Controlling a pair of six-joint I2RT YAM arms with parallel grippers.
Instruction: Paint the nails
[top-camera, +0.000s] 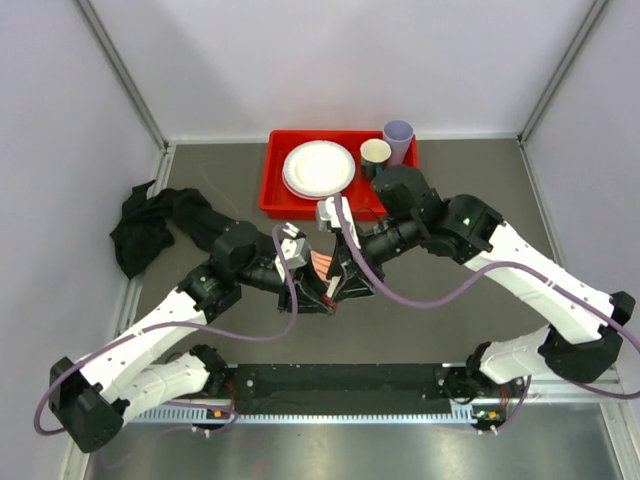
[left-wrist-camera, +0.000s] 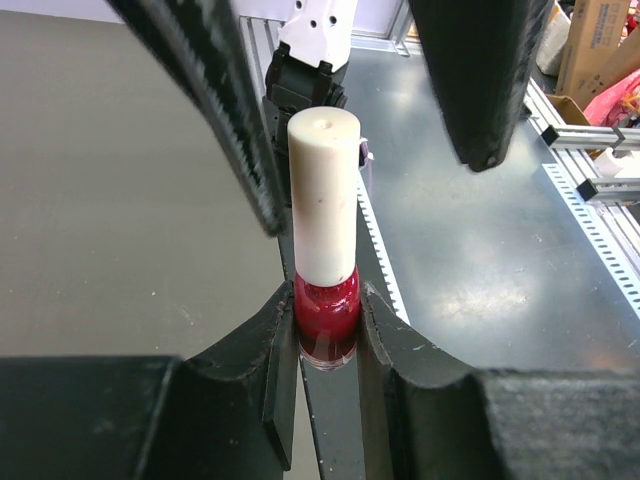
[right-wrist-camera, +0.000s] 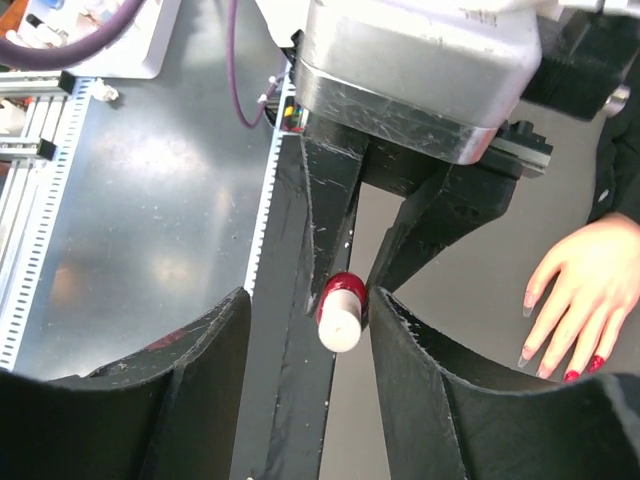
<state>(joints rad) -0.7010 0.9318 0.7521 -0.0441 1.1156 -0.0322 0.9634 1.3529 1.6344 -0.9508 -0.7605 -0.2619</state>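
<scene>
My left gripper is shut on a dark red nail polish bottle with a tall cream cap, held upright. My right gripper is open, its fingers standing either side of the cap without touching it. The cap also shows in the right wrist view. Both grippers meet at the table's middle. The pale mannequin hand lies flat to the side. Two of its nails are dark red and the others look pale. In the top view the hand is mostly hidden by the arms.
A red tray at the back holds white plates. A cup and a purple cup stand at the tray's right end. A black cloth lies at the left. A perforated metal rail runs along the near edge.
</scene>
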